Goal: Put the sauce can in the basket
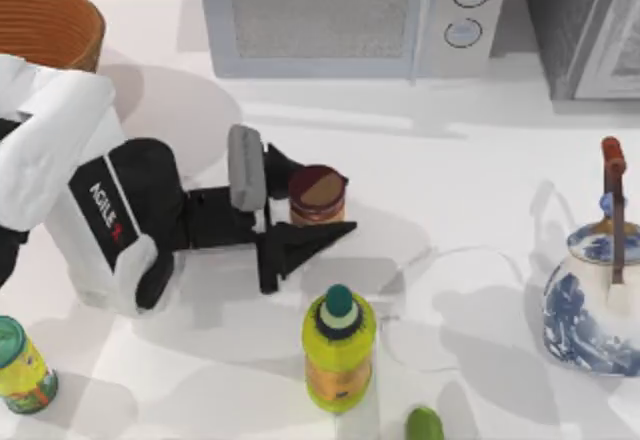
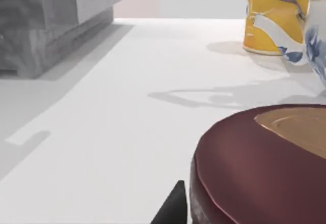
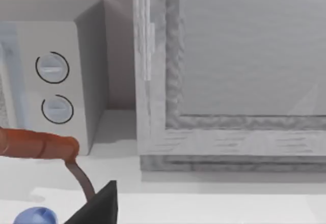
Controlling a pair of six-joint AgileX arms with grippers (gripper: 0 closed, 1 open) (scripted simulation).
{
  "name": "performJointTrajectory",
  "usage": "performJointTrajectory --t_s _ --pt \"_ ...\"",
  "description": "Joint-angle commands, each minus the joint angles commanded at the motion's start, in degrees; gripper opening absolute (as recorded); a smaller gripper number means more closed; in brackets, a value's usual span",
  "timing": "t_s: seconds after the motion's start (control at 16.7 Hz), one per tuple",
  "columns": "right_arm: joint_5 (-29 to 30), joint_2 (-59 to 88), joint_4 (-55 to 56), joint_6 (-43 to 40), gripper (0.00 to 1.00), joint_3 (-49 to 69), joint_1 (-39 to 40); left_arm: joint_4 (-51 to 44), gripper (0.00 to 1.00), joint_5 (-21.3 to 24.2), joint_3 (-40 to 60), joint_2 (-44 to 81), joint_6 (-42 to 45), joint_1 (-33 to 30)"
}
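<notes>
So the left tool [image 1: 305, 208] sits mid-bench with its fingers spread on either side of the sauce can [image 1: 317, 193], which stands upright on the white bench [image 1: 450, 170]. The basket [image 1: 45, 25] is way off at the far left corner, with open bench between them. The yellow-green bottle [image 1: 339, 350] stands near the can toward the front edge, and the microwave [image 1: 350, 15] lines the back.

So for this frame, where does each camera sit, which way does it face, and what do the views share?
Top view: above the table, looking down on the left hand straddling the can, with the basket at far left.
Left wrist view: on the left arm, low over the can, facing the teapot; one fingertip shows.
Right wrist view: on the right arm, facing the grey cabinet; a finger shows.
Shared: can, teapot, microwave.
</notes>
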Motion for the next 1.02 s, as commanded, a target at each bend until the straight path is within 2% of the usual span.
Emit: performJointTrajectory --t_s 0.18,0.36,0.72,1.02 --pt "0.0 0.0 0.0 0.0 1.00 0.0 0.0 -7.0 0.00 3.2 2.2 -6.2 1.6 1.9" --pt "0.0 0.0 0.0 0.0 1.00 0.0 0.0 -17.2 0.00 6.8 5.7 -14.2 3.5 7.2" --pt "0.0 0.0 0.0 0.0 1.00 0.0 0.0 -37.9 0.00 11.0 14.1 -25.8 4.8 28.1" --pt "0.0 0.0 0.0 0.0 1.00 0.0 0.0 -49.2 0.00 11.8 19.5 -28.2 2.8 44.8"
